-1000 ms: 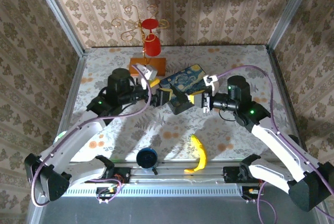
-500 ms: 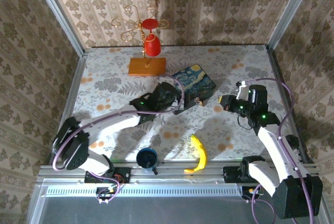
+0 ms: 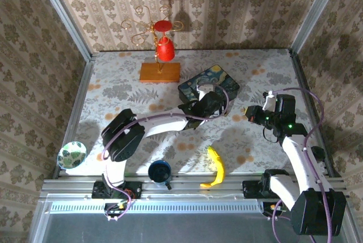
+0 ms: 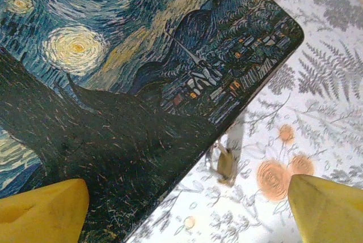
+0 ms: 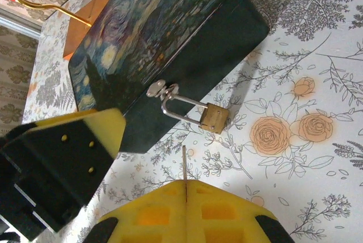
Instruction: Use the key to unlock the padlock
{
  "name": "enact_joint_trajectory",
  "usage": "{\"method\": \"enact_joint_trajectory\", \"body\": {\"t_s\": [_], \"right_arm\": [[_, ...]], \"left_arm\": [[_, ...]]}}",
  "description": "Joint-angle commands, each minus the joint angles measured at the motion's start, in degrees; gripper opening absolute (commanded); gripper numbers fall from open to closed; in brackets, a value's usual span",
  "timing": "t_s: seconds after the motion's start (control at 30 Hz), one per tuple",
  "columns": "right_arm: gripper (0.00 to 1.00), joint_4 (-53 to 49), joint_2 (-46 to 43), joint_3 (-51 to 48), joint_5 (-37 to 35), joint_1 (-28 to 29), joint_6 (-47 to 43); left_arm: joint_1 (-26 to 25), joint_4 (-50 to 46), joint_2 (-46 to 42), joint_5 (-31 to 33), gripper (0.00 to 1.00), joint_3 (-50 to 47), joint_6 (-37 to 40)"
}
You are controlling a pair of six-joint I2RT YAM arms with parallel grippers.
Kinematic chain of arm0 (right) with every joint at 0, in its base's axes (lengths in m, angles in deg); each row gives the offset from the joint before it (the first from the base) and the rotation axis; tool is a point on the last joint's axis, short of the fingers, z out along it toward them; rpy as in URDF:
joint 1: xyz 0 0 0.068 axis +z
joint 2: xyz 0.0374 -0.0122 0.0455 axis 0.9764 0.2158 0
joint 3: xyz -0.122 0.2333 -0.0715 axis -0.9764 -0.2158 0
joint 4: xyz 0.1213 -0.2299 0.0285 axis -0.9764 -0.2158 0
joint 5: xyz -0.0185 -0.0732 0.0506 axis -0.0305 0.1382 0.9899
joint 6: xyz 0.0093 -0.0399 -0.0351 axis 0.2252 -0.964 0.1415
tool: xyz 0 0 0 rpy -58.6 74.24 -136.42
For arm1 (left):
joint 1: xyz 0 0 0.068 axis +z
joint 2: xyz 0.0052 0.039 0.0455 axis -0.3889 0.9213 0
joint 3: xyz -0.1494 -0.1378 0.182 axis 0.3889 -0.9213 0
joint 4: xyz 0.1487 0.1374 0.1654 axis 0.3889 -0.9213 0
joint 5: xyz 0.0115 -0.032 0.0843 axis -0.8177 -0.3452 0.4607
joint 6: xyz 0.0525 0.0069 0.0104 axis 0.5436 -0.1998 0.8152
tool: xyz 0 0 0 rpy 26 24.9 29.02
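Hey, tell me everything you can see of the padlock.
The padlock is tiny, with a brass-coloured body and a silvery shackle, which looks closed and is hooked through the hasp on the side wall of the box. Its body lies on the flowered cloth beside the box. The key points at it without touching.

Tiny brass-coloured padlock with silvery shackle [image 4: 226, 163] blurred beside the edge-cropped blue painted-print box [image 4: 113, 56]; thin metal key [image 5: 184, 163] mostly buried inside the closed right gripper [image 5: 186, 192].

The small brass-coloured padlock [image 5: 215, 118] has a shiny silvery metal shackle. The blue painted-print box [image 4: 130, 73] lid looks smooth, finely scratched.
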Motion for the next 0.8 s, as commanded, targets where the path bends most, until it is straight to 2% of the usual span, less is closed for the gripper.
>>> {"method": "enact_joint_trajectory", "body": {"t_s": [0.0, 0.17, 0.33, 0.47, 0.53, 0.6, 0.77], "right_arm": [[0.00, -2.0, -0.7, 1.3, -0.3, -0.5, -1.1], [0.00, -2.4, -0.6, 1.8, 0.0, -0.7, -1.3], [0.00, -2.3, -0.3, 2.1, -0.7, -0.7, -1.1], [0.00, -3.9, 0.4, 3.2, -4.9, -0.7, -0.3], [0.00, -4.5, 0.6, 3.5, -7.3, -0.8, 0.7], [0.00, -4.8, 1.0, 3.5, -8.9, -1.0, 1.9], [0.00, -5.5, 1.3, 4.4, -9.6, -1.3, 2.6]], "left_arm": [[-0.5, -3.5, 4.7, -4.7, 0.91, 0.6, -4.3], [-0.7, -4.8, 1.5, 1.0, 0.90, -2.5, -4.9], [-1.7, -7.6, -3.1, 6.7, 0.91, -2.0, 1.2], [-4.0, -7.8, -4.5, 10.3, 0.90, 0.0, 5.1], [-4.9, -6.8, -3.7, 9.3, 0.87, 0.9, 5.5], [-5.2, -4.5, -2.0, 5.2, 0.79, 1.5, 5.7], [-4.5, -4.3, 2.2, 0.3, 0.72, 2.5, 2.9]]}}
